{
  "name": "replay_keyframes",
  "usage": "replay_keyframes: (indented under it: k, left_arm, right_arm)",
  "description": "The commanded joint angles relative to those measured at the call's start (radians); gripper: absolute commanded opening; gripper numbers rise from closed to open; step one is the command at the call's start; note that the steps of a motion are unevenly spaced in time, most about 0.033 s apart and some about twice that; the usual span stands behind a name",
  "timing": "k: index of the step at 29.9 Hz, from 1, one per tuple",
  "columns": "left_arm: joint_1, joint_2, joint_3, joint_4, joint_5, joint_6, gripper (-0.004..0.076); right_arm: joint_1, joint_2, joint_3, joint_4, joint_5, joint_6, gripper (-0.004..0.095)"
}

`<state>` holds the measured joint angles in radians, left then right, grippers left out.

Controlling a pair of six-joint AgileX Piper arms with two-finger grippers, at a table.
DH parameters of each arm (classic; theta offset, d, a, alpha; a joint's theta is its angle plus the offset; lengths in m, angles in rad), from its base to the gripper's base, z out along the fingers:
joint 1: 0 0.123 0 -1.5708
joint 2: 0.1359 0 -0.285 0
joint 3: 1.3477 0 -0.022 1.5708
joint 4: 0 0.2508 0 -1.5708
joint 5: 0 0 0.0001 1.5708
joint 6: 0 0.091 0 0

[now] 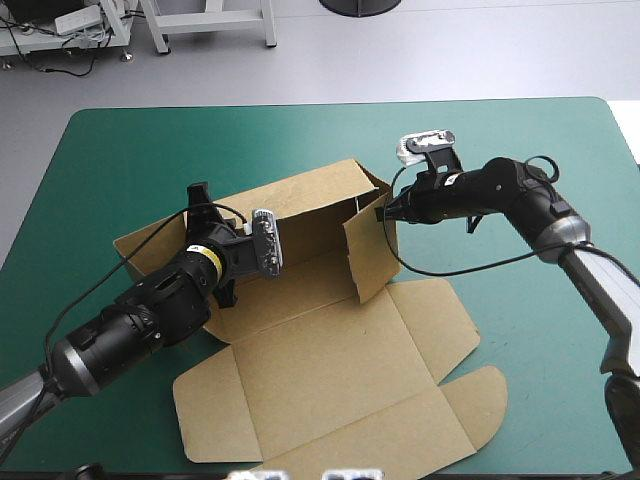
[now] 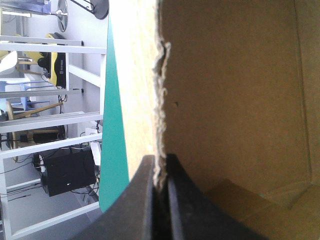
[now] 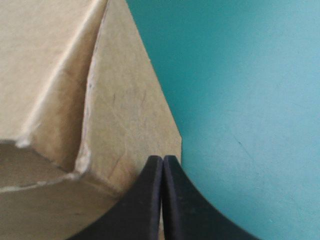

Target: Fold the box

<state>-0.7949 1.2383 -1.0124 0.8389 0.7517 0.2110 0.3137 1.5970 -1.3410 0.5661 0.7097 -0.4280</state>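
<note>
The box point(image 1: 300, 285) sits in the middle of the teal-green cover point(image 1: 120, 150). Its back wall point(image 1: 300, 205) stands up at 12 o'clock. A side flap point(image 1: 368, 255) stands at 3 o'clock. The lid point(image 1: 330, 375) lies flat toward 6 o'clock. The left gripper point(image 1: 198, 195) is at 10 o'clock from the box. Its black fingers squeeze the end of the back wall, I think to keep that wall up. The right gripper point(image 1: 385, 212) is at 2 o'clock. Its fingers are shut on nothing and seem to rest against the side flap's top corner, maybe so it can be tucked in.
</note>
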Motion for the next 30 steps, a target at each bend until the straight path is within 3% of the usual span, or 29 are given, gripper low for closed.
replay_keyframes:
  k: [1,7,14,22,25,30]
  left_arm:
    - [-0.008,-0.023,-0.021,-0.008,-0.023,-0.014,-0.0006]
    - [-0.008,-0.023,-0.021,-0.013,-0.023,-0.014,-0.0006]
    - [-0.008,-0.023,-0.021,-0.013,-0.023,-0.014,-0.0006]
    - [-0.008,-0.023,-0.021,-0.024,-0.023,-0.014,-0.0006]
    - [-0.008,-0.023,-0.021,-0.024,-0.023,-0.014,-0.0006]
    - [-0.008,-0.023,-0.021,-0.025,-0.023,-0.014,-0.0006]
  right_arm:
    - [-0.006,-0.075,0.040,0.152,-0.090,-0.145,-0.0005]
    - [-0.006,-0.123,0.136,0.277,-0.158,-0.346,-0.0006]
    - [-0.006,-0.133,0.160,0.283,-0.132,-0.499,-0.0006]
    - [-0.006,-0.133,0.160,0.264,-0.093,-0.538,0.0011]
    - [-0.006,-0.133,0.160,0.262,-0.058,-0.547,0.0071]
    - [-0.006,-0.133,0.149,0.242,-0.041,-0.547,0.0271]
